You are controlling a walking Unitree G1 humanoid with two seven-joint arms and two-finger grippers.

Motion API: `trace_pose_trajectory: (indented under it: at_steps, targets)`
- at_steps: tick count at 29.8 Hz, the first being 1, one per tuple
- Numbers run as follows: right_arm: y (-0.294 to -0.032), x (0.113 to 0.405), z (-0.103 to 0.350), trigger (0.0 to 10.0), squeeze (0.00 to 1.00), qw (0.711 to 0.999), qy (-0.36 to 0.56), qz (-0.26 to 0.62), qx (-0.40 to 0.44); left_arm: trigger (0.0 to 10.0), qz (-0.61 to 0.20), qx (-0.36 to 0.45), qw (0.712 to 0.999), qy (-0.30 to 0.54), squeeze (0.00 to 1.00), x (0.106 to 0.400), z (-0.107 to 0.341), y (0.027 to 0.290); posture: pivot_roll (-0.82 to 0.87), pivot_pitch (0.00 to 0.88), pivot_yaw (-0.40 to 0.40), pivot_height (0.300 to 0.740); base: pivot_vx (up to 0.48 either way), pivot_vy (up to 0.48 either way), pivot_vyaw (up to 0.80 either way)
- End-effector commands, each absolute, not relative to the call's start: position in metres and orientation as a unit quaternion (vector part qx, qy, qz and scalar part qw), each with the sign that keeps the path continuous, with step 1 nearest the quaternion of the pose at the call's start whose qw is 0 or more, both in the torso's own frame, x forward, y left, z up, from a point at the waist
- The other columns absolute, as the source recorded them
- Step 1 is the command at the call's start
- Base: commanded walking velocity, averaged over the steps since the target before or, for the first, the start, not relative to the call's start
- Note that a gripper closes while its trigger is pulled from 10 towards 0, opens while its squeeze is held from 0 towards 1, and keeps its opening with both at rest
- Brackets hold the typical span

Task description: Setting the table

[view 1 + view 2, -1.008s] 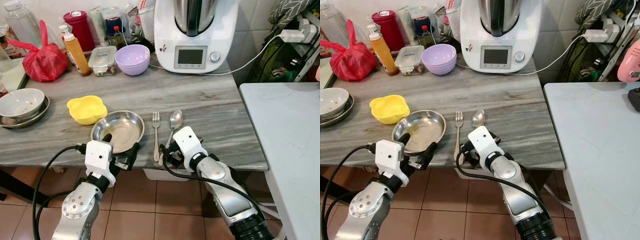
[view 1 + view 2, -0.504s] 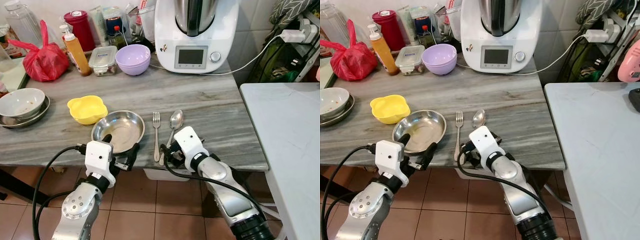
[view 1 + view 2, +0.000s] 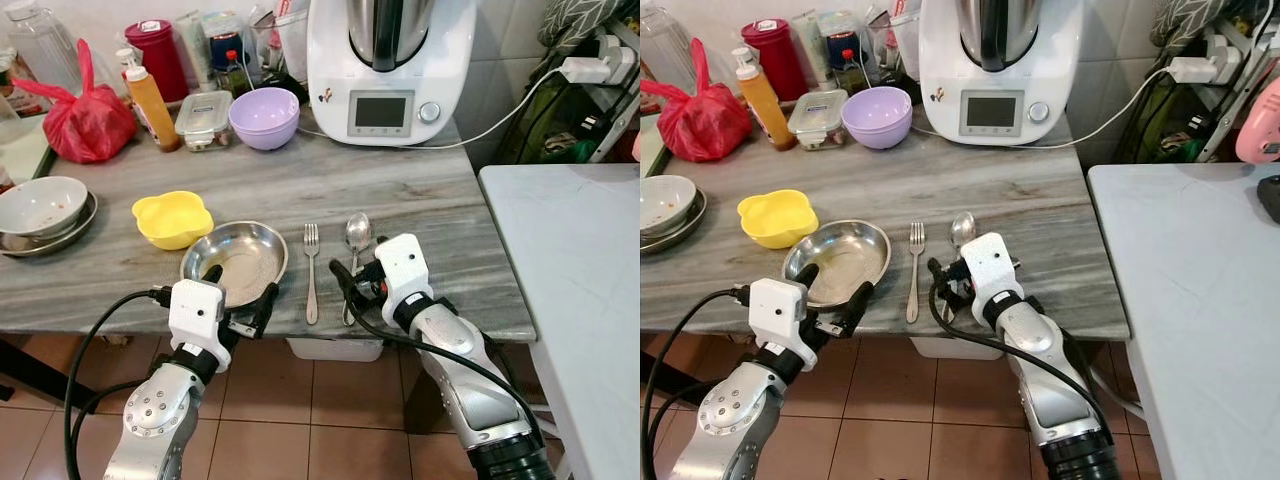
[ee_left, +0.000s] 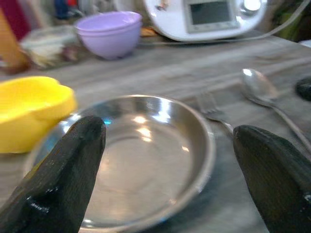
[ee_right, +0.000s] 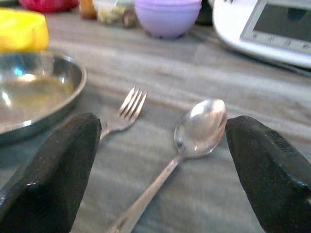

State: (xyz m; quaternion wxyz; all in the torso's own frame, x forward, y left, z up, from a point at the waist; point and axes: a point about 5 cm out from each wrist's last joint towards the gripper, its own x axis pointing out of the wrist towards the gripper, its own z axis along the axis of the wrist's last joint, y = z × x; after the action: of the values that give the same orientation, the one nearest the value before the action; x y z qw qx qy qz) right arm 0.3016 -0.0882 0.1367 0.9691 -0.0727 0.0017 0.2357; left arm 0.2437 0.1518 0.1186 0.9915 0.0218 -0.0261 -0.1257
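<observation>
A steel plate (image 3: 235, 262) lies near the table's front edge, with a yellow bowl (image 3: 173, 217) at its left. My left gripper (image 3: 240, 290) is open, its fingers (image 4: 68, 170) astride the plate's near rim. To the right of the plate a fork (image 3: 311, 268) and a spoon (image 3: 355, 233) lie side by side, handles toward me. My right gripper (image 3: 358, 285) is open low over the spoon's handle, and the spoon (image 5: 199, 127) lies between its fingers (image 5: 265, 170).
A white kitchen machine (image 3: 388, 62), a purple bowl (image 3: 264, 117), a lidded container (image 3: 205, 118), bottles and a red bag (image 3: 90, 122) line the back. Stacked used dishes (image 3: 42, 208) sit at far left. A white table (image 3: 585, 290) stands at right.
My right gripper has moved right and a little forward. The spoon's handle has swung right, so it now lies parallel to the fork. The left arm holds still.
</observation>
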Motion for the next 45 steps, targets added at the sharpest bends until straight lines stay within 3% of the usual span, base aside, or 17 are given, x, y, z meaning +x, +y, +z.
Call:
trace_pose_trajectory:
  at_steps: [1,5,12,21,27,28,32,34,35,36,37,45]
  targets:
    - [-0.094,0.305,0.144,10.0,0.00,0.974,-0.014,0.213,-0.069,10.0,-0.101,0.034,0.994,-0.032,0.00,0.243,0.119,0.159,-0.06,0.103,0.088,0.740,0.000,0.000,0.00]
    - [-0.107,0.313,0.139,10.0,0.00,0.981,0.004,0.163,-0.106,10.0,-0.093,0.035,0.995,-0.031,0.00,0.243,0.117,0.160,-0.07,0.105,0.082,0.740,0.000,0.000,0.00]
    - [-0.112,0.324,0.133,10.0,0.00,0.986,0.036,0.137,-0.090,10.0,-0.099,0.032,0.994,-0.033,0.00,0.243,0.116,0.153,-0.07,0.101,0.081,0.740,0.000,0.000,0.00]
    - [-0.074,0.325,0.129,10.0,0.00,0.976,0.081,0.204,-0.007,10.0,-0.119,0.028,0.992,-0.029,0.00,0.242,0.114,0.148,-0.07,0.106,0.082,0.740,0.000,0.000,0.00]
    - [-0.069,0.321,0.121,10.0,0.00,0.972,0.109,0.209,-0.007,10.0,-0.123,0.025,0.992,-0.025,0.00,0.241,0.113,0.148,-0.06,0.108,0.079,0.740,0.000,0.000,0.00]
    - [-0.071,0.320,0.119,8.9,0.00,0.971,0.118,0.206,-0.006,10.0,-0.127,0.024,0.991,-0.024,0.00,0.240,0.112,0.147,-0.06,0.108,0.079,0.740,0.000,0.000,0.00]
    - [-0.075,0.320,0.114,10.0,0.00,0.971,0.136,0.194,-0.010,10.0,-0.131,0.023,0.991,-0.022,0.00,0.240,0.112,0.146,-0.06,0.109,0.081,0.740,0.000,0.000,0.00]
    - [-0.078,0.319,0.111,10.0,0.00,0.971,0.147,0.187,-0.008,10.0,-0.132,0.023,0.991,-0.021,0.00,0.240,0.112,0.146,-0.07,0.109,0.082,0.740,0.000,0.000,0.00]
    - [-0.079,0.319,0.110,7.8,0.00,0.971,0.152,0.184,-0.003,10.0,-0.133,0.023,0.991,-0.021,0.00,0.240,0.112,0.146,-0.07,0.109,0.082,0.740,0.000,0.000,0.00]
    - [-0.079,0.319,0.109,4.7,0.00,0.970,0.159,0.182,0.005,10.0,-0.134,0.023,0.991,-0.021,0.00,0.240,0.112,0.146,-0.07,0.109,0.085,0.740,0.000,0.000,0.00]
    - [-0.079,0.318,0.107,0.5,0.00,0.969,0.170,0.179,0.013,10.0,-0.136,0.023,0.990,-0.021,0.00,0.241,0.112,0.146,-0.07,0.109,0.085,0.740,0.000,0.000,0.00]
    - [-0.076,0.317,0.104,0.0,0.00,0.963,0.191,0.186,0.025,10.0,-0.138,0.023,0.990,-0.019,0.00,0.240,0.112,0.146,-0.06,0.110,0.085,0.740,0.000,0.000,0.00]
